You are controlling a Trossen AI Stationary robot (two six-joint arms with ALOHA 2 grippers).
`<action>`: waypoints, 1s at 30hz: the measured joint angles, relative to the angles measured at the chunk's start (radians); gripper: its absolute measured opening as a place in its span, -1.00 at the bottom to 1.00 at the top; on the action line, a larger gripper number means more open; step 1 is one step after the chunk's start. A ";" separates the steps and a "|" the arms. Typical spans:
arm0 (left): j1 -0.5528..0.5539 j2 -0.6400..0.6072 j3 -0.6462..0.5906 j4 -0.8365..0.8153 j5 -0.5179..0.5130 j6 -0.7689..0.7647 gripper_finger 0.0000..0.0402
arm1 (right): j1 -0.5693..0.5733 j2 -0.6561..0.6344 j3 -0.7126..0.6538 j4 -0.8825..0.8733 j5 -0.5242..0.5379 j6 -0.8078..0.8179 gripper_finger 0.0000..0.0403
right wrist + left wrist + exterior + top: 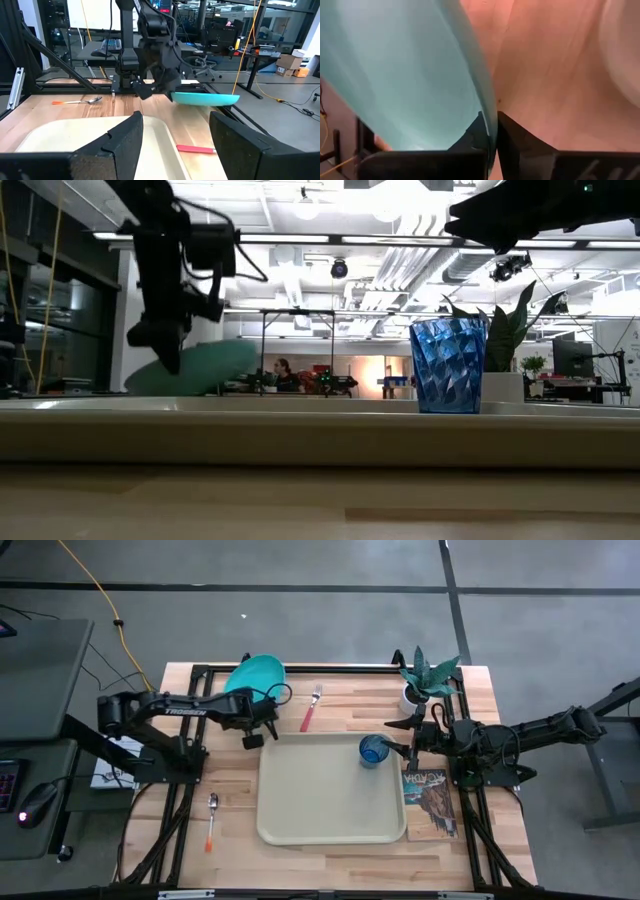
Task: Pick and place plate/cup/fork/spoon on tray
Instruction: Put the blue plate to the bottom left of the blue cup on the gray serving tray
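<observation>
My left gripper (258, 712) is shut on the turquoise plate (255, 676), held in the air over the table's far left part, beyond the beige tray (300, 810). The plate also shows in the right wrist view (207, 98) and the low view (205, 365). The dark-blue cup (372, 750) stands upright in the tray's far right corner. My right gripper (175, 140) is open and empty, raised just right of the cup. The red-pink-handled fork (311, 710) lies on the table beyond the tray. The orange-handled spoon (212, 818) lies on the table left of the tray. My left gripper pinches the plate's rim (489, 117) between its two fingers, one finger on the plate's upper face and one beneath, on the side nearest the tray. The fingers come from above, slanting down. The plate is lifted clear of the table and juts toward the far edge, clearly tilted.
A white pot with a green plant (425, 675) stands at the far right, close behind my right arm. A book (430, 802) lies on the table along the tray's right side. Most of the tray's floor is bare.
</observation>
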 joint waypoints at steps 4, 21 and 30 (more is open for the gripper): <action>-0.084 -0.031 0.063 -0.040 -0.014 -0.025 -1.00 | 0.000 0.000 0.000 0.000 0.000 0.000 0.09; -0.699 0.106 0.293 -0.070 -0.104 -0.078 -1.00 | 0.000 0.000 0.000 0.004 0.002 0.000 0.09; -0.914 0.428 0.448 -0.069 -0.124 0.052 -1.00 | 0.000 0.000 0.000 0.005 0.002 0.000 0.09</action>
